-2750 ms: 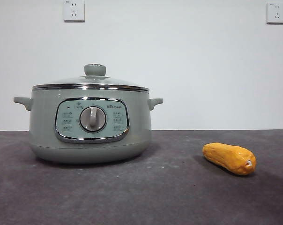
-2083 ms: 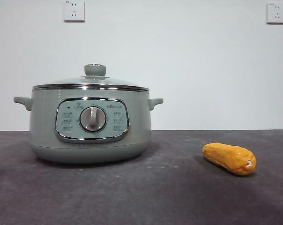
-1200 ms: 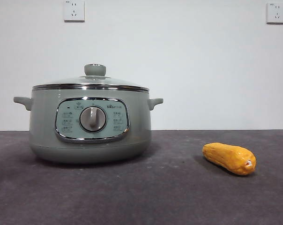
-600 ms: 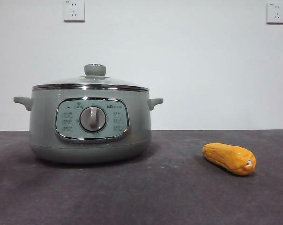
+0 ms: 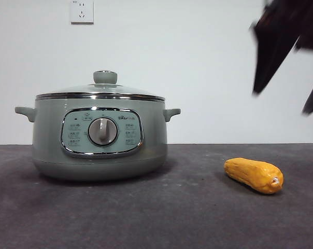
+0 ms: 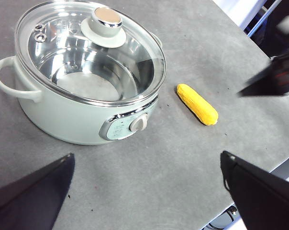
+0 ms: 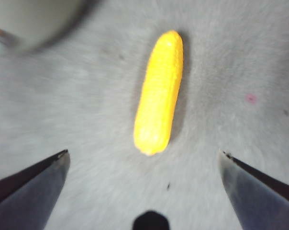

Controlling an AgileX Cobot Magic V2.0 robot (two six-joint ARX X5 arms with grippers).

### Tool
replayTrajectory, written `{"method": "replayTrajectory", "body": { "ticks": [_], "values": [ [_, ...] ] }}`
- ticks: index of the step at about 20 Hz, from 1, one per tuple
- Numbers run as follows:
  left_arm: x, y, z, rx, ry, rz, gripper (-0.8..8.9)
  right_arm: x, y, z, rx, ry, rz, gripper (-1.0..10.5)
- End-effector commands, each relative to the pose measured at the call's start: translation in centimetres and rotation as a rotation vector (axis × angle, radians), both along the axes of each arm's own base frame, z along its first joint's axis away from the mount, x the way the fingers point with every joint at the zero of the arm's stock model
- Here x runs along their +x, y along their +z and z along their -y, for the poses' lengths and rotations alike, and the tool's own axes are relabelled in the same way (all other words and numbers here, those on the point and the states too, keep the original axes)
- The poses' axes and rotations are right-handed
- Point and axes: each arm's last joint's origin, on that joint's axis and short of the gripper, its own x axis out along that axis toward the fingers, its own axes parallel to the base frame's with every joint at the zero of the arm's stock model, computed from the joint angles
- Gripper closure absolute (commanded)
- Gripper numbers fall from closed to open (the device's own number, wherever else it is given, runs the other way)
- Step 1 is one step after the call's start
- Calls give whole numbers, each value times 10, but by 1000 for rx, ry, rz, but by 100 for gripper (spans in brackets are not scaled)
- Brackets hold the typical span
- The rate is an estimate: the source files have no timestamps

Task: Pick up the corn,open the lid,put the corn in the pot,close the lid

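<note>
The yellow-orange corn lies on the dark table to the right of the pot; it also shows as the corn and the corn. The glass lid with its green knob sits shut on the pot. My right gripper hangs open high above the corn, its jaws wide apart with nothing between them; in the right wrist view the right gripper has the corn straight below. My left gripper is open, held back above the table in front of the pot.
A wall socket is on the white wall behind. Bare grey table spreads between pot and corn. The table's edge runs well clear of the corn in the left wrist view.
The right arm has come into the front view at the top right, above the corn. Pot, lid and corn have not moved.
</note>
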Motion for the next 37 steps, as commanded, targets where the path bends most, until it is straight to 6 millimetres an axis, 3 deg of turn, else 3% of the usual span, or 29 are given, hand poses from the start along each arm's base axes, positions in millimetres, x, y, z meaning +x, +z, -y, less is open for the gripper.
{"method": "replayTrajectory", "body": {
  "ticks": [1,4,6,9,10,13,14,18,20,23,26,29,34,37],
  "values": [
    [0,2,0,-2,-5,11,220,14,-22,-16,-51,-2,-46,357],
    [1,1,0,-2,-5,7,220,27,-50,-33,-98,4,-97,362],
    [2,1,0,-2,-4,2,220,32,-64,-40,-136,4,-110,454],
    [3,1,0,-1,-3,-2,220,35,-77,-45,-152,-10,-146,480],
    [4,1,0,-1,-3,-4,220,36,-80,-45,-173,-15,-143,490],
    [4,1,0,-1,-3,-4,220,37,-81,-45,-202,-29,-134,768],
    [4,1,0,-1,-3,-4,220,38,-81,-45,-200,-29,-131,806],
    [8,0,0,-1,-3,-10,220,37,-81,-45,-201,-26,-132,828],
    [11,0,0,-1,-3,-11,220,37,-81,-45,-204,-13,-129,971],
    [22,3,0,-1,-3,35,220,36,-79,-44,-207,4,-120,958],
    [40,4,0,0,-7,55,220,29,-60,-42,-180,7,-80,958],
    [66,7,5,3,-34,41,220,13,-22,-35,-108,9,31,958],
    [124,17,29,81,-43,58,220,-36,46,-17,28,21,229,958],
    [157,19,52,165,-58,81,220,-62,70,-7,75,8,314,958]
  ]
}}
